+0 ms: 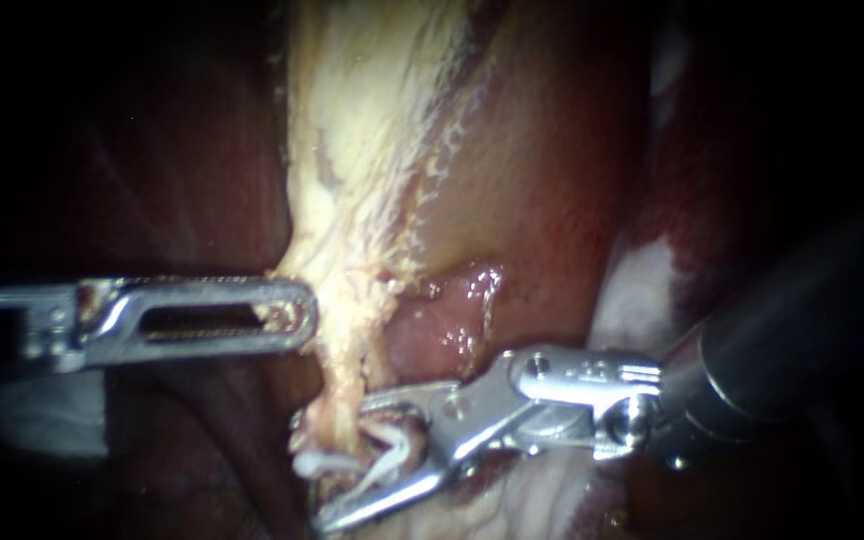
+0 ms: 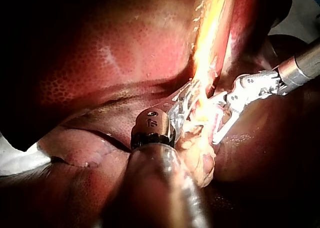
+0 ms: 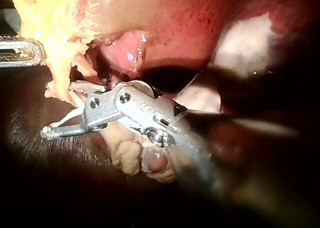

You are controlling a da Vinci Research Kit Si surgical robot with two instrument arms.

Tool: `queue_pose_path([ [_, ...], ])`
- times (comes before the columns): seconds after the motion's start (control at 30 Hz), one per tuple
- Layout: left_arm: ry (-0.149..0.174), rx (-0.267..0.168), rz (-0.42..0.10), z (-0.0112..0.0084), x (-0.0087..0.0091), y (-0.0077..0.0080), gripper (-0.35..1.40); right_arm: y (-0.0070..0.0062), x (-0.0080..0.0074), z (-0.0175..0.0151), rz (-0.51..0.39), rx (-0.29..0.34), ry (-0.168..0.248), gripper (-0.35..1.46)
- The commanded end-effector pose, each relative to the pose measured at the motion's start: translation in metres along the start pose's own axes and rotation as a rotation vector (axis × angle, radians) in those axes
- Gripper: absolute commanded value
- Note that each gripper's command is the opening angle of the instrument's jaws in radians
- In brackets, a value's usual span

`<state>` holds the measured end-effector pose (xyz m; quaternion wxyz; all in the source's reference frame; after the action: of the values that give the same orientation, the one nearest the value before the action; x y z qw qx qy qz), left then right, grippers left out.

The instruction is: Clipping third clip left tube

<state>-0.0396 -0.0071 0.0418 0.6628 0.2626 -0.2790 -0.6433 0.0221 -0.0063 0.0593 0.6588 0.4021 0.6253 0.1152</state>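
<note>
A pale tube (image 1: 340, 385) hangs down from a broad yellow-white band of tissue (image 1: 372, 150). My left instrument (image 1: 300, 316) comes in level from the left. Its slotted jaws are shut on the edge of that pale band, just above the tube. My right instrument (image 1: 310, 470) enters from the right with its jaws open, one on each side of the tube's lower part. An open white clip shows around the tube between those jaws. The right wrist view shows the same open jaws (image 3: 57, 110) straddling the strand. In the left wrist view, my left instrument (image 2: 187, 105) holds the bright strand.
Dark red liver (image 1: 182, 170) lies behind and to the left. Pink glistening tissue (image 1: 452, 320) sits just above the right instrument's jaws. A pale patch (image 1: 642, 280) lies by the right shaft, and white material (image 1: 42, 420) sits under the left shaft.
</note>
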Motion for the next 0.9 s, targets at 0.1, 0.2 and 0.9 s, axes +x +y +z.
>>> queue_pose_path([
  [0.1,-0.001,0.0,0.0,0.0001,0.0,-0.0001,-0.35,0.0006,-0.0002,0.0011,0.019,0.015,0.023,0.56],
  [0.2,-0.001,-0.001,0.0,0.0002,0.0001,-0.0001,-0.35,0.001,-0.0002,0.0017,0.035,0.032,0.058,0.56],
  [0.9,-0.002,-0.001,0.0,0.0002,0.0001,-0.0001,-0.35,0.0023,0.0044,-0.0028,0.079,-0.072,0.145,0.47],
])
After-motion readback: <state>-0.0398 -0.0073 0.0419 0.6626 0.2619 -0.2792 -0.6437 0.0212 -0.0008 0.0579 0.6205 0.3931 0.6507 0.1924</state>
